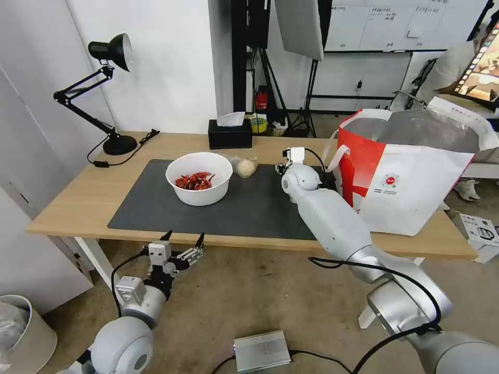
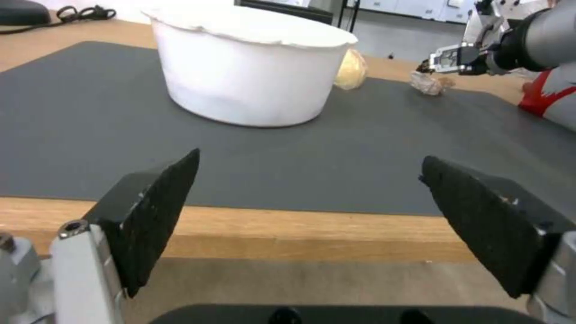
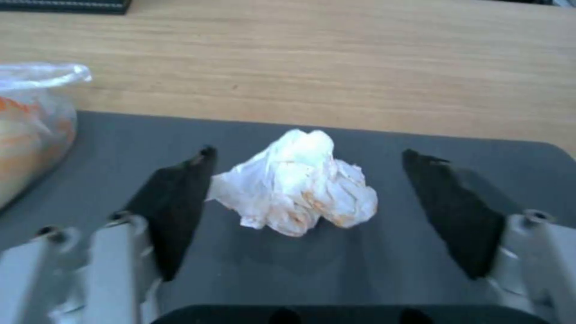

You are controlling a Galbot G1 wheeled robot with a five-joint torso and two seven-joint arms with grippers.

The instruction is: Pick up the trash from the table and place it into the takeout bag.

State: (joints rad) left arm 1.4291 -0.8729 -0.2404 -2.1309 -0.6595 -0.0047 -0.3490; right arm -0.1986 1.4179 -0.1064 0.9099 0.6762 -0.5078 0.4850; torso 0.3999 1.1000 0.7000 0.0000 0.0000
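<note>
The table (image 1: 78, 200) carries the mat (image 1: 249, 208), with the bag (image 1: 416, 176) at its right end and the bowl (image 1: 199, 178) mid-mat. The right gripper (image 3: 306, 180) is spread wide around the tissue (image 3: 297, 184), the left pad touching it or nearly so, bare mat around. The left gripper (image 1: 183, 241) hangs wide open and empty off the near edge.

Light-wood table (image 1: 78, 202) with visible grain, matt dark grey mat (image 1: 249, 208), smooth white bowl (image 1: 199, 178), crumpled stained paper tissue (image 3: 297, 184), glossy clear plastic bag (image 3: 33, 121), silver foil lining of takeout bag (image 1: 416, 176), rough black gripper pads (image 3: 174, 211)
</note>
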